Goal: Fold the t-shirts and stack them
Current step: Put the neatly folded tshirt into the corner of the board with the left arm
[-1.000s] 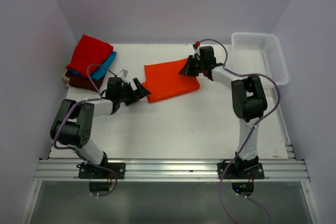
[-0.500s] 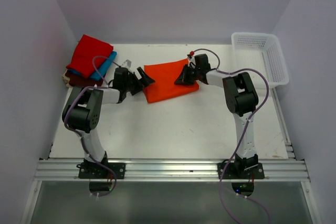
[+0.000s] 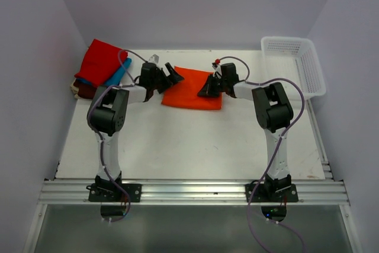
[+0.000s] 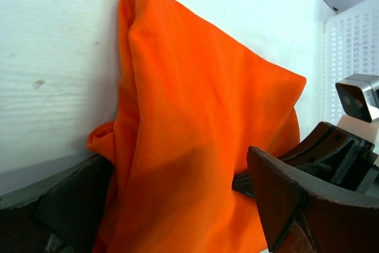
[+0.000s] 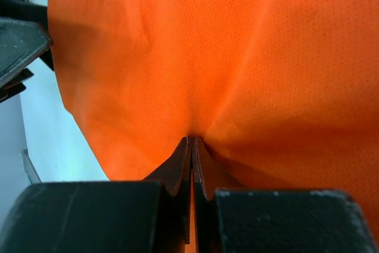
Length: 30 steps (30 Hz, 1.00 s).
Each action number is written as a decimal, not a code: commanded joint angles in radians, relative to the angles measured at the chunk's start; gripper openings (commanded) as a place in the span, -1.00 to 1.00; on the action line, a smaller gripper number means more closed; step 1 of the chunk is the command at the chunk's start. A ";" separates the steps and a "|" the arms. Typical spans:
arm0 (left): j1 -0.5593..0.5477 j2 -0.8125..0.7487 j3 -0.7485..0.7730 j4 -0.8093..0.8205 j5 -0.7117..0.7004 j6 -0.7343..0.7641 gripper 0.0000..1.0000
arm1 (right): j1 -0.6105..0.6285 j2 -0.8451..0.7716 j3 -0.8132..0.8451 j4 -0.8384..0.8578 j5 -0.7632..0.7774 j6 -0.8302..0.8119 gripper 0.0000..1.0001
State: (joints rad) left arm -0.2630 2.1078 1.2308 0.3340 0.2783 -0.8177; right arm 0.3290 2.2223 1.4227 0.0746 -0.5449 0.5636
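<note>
The orange t-shirt point(image 3: 192, 92) lies folded at the middle back of the table. My right gripper point(image 3: 205, 89) is at its right part, shut and pinching a ridge of the orange cloth point(image 5: 237, 57) between its fingertips point(image 5: 191, 141). My left gripper point(image 3: 171, 75) is at the shirt's left back edge, jaws apart, with orange cloth point(image 4: 195, 117) lying between its fingers point(image 4: 172, 176). The red t-shirt point(image 3: 99, 62) lies on the turquoise one point(image 3: 119, 75) and the maroon one point(image 3: 86, 90) in a stack at the back left.
A white mesh basket point(image 3: 296, 62) stands at the back right corner. The right gripper's body point(image 4: 331, 152) shows just past the shirt in the left wrist view. Walls close in the table on three sides.
My left gripper has swung back and right from the shirt's near-left corner to its back-left edge. The shirt has shifted and its near edge has turned. The right gripper holds on.
</note>
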 commanded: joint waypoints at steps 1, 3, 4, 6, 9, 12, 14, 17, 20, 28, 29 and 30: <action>-0.048 0.138 0.002 -0.162 0.077 -0.003 0.93 | 0.005 -0.018 -0.037 -0.036 0.017 -0.025 -1.00; -0.067 0.146 0.007 -0.116 0.151 -0.006 0.66 | 0.004 -0.018 -0.042 -0.032 0.019 -0.025 -1.00; -0.077 0.149 0.006 -0.063 0.182 -0.011 0.55 | 0.004 -0.018 -0.044 -0.032 0.019 -0.027 -1.00; -0.088 0.153 0.002 -0.018 0.267 -0.021 0.11 | 0.005 -0.018 -0.045 -0.032 0.017 -0.025 -1.00; -0.091 0.161 0.009 0.039 0.346 -0.032 -0.86 | 0.004 -0.019 -0.044 -0.032 0.016 -0.025 -1.00; -0.094 0.144 0.009 0.059 0.358 -0.018 -1.00 | 0.004 -0.023 -0.050 -0.029 0.014 -0.024 -1.00; -0.094 0.129 -0.007 0.092 0.383 -0.018 -1.00 | 0.005 -0.033 -0.056 -0.026 0.008 -0.025 -1.00; -0.084 0.060 -0.074 0.183 0.378 -0.038 -1.00 | 0.004 -0.079 -0.083 -0.003 -0.004 -0.028 -1.00; -0.052 -0.049 -0.165 0.287 0.351 -0.083 -1.00 | 0.005 -0.166 -0.140 0.045 -0.052 -0.016 -1.00; 0.071 -0.393 -0.290 0.307 0.249 -0.106 -1.00 | 0.005 -0.444 -0.267 -0.021 -0.141 -0.039 0.02; 0.080 -0.417 -0.292 0.307 0.242 -0.107 -1.00 | 0.005 -0.481 -0.290 -0.028 -0.129 -0.044 0.04; 0.100 -0.449 -0.291 0.309 0.240 -0.109 -1.00 | 0.005 -0.515 -0.333 -0.033 -0.124 -0.050 0.06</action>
State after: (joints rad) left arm -0.2012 1.7763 0.9398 0.5430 0.5610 -0.9134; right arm 0.3328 1.8515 1.1481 0.0521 -0.6456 0.5449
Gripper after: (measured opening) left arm 0.115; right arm 0.520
